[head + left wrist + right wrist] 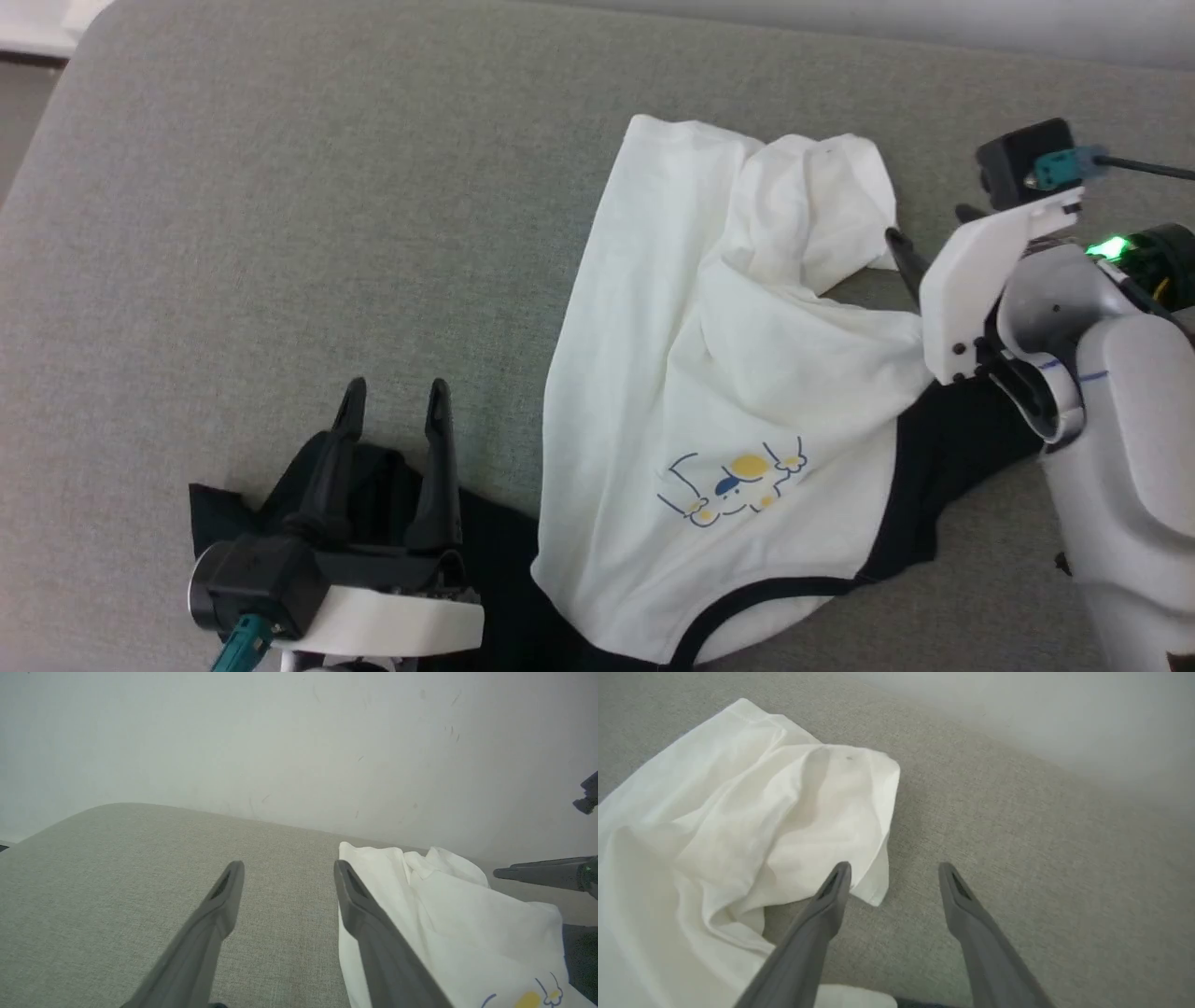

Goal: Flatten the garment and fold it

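Flattening step: garment crumpled. My left gripper and right gripper gape wide, empty. Next, probably: pinch garment's folded-over edge, spread.

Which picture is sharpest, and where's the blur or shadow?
Head view: sharpest, even light, no glare on the garment. Left wrist view: left tool blurs toward the bottom edge. Right wrist view: soft shadows inside the garment's folds, hazy wall behind.

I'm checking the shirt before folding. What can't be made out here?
- Head view: the garment runs off the bottom edge at its collar.
- Head view: black sleeves partly behind the left tool and the right arm.
- Left wrist view: the drawing is cut by the bottom edge.
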Robot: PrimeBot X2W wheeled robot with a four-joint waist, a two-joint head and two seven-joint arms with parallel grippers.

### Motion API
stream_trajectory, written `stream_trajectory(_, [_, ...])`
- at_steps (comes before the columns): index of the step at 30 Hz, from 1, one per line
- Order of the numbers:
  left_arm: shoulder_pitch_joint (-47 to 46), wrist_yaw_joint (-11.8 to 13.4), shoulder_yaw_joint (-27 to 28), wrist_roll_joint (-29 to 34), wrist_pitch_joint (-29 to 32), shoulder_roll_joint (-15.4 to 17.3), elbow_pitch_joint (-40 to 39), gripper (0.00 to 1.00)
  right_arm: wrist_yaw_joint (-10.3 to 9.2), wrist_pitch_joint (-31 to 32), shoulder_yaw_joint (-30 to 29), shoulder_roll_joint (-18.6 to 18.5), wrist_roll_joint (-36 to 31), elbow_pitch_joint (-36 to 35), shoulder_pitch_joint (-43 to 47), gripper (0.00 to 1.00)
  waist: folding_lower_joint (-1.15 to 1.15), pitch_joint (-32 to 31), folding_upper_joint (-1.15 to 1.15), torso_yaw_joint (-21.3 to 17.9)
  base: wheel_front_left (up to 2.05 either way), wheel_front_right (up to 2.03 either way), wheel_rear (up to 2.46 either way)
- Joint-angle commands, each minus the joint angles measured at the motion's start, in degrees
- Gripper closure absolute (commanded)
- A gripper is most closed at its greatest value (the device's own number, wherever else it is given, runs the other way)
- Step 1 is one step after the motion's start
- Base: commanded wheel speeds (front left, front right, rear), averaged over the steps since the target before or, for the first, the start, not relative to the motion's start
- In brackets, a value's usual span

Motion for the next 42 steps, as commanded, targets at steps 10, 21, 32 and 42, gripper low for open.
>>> stream_trajectory(10, [-2.8, -1.1, -1.8, -0.9, -0.3, -0.3, 1.4, 0.00, -0.03, 1.9, 4.8, -1.8, 1.0, 12.0, -5.9, 1.00, -0.01, 3.3, 0.00, 3.7, 0.00, 0.00, 0.00])
stream_trajectory(21, [-3.4, -1.0, -4.3, -2.6, -0.3, -0.3, 2.6, 0.00, -0.03, -6.0, 10.6, -10.8, -2.6, 10.5, -26.1, 1.00, -0.01, 4.6, 0.00, 7.1, 0.00, 0.00, 0.00])
stream_trajectory(32, [-6.3, -1.0, -8.1, -5.2, -0.3, -0.3, 4.4, 0.00, -0.03, -14.7, 20.3, -19.3, -6.8, 20.2, -39.9, 0.68, -0.01, 9.6, 0.00, 12.2, 0.00, 0.00, 0.00])
stream_trajectory(42, [-8.0, -0.8, -7.7, -4.4, -0.3, -0.3, 4.8, 0.00, -0.03, -20.0, 17.3, -15.9, -3.1, 26.1, -38.0, 0.00, -0.01, 8.5, 0.00, 8.6, 0.00, 0.00, 0.00])
